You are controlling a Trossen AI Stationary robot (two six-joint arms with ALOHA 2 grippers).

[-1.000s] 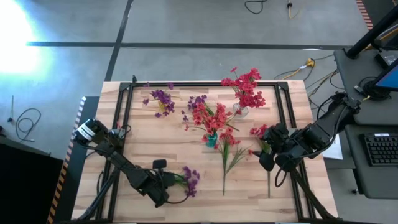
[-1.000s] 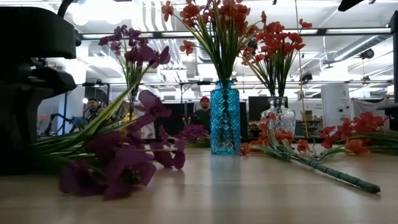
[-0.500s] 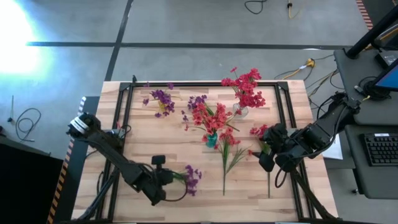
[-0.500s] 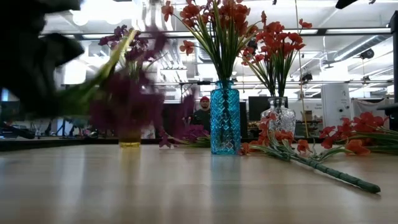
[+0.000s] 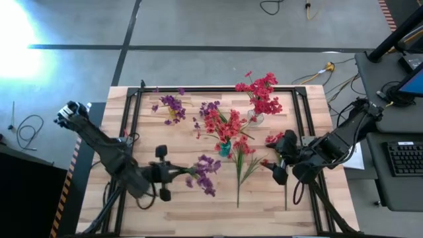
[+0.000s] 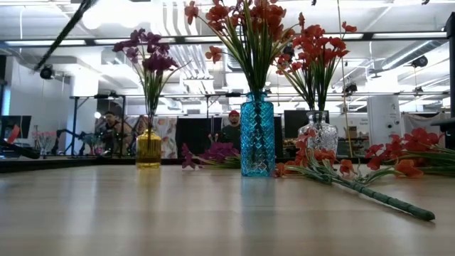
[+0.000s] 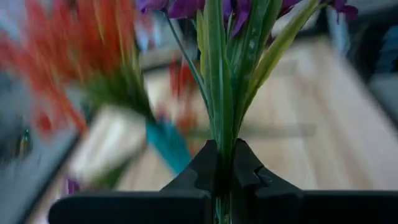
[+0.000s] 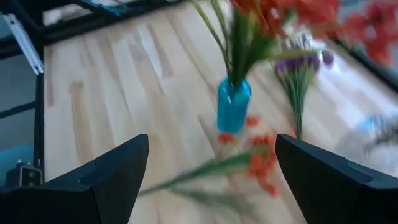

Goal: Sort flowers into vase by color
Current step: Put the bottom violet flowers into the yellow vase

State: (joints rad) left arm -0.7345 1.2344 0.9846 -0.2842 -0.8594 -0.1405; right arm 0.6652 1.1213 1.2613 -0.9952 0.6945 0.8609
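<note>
- Step in hand, as judged: transport of one purple sprig toward its vase. The left gripper (image 5: pixel 173 173) is pinching a sprig of small purple blossoms on thin green stems (image 5: pixel 206 173), fingers pressed onto the stems near their base, as the left wrist view shows (image 7: pixel 219 93).
- Location of that sprig: held off the light wooden table (image 5: pixel 178 142), over its near-left part, blossoms pointing toward the table's middle. It does not appear in the low view.
- Next move, as judged: carry the sprig to the small yellow glass vase (image 6: pixel 148 148) at the far left, which holds purple blossoms, turn the stems downward over the mouth and release only once they are inside.
- Right gripper (image 5: pixel 277 162): fingers spread wide, holding nothing, hovering near the loose red sprigs on the table's right side (image 5: pixel 246 153).
- Other vases: a blue textured glass vase (image 6: pixel 257 135) at centre holds red blossoms; a clear glass vase (image 6: pixel 317 132) at the far right holds red blossoms too.
- Remaining work: red sprigs lying flat (image 6: pixel 355 174) and another purple sprig lying beyond the blue vase (image 6: pixel 213 152).
</note>
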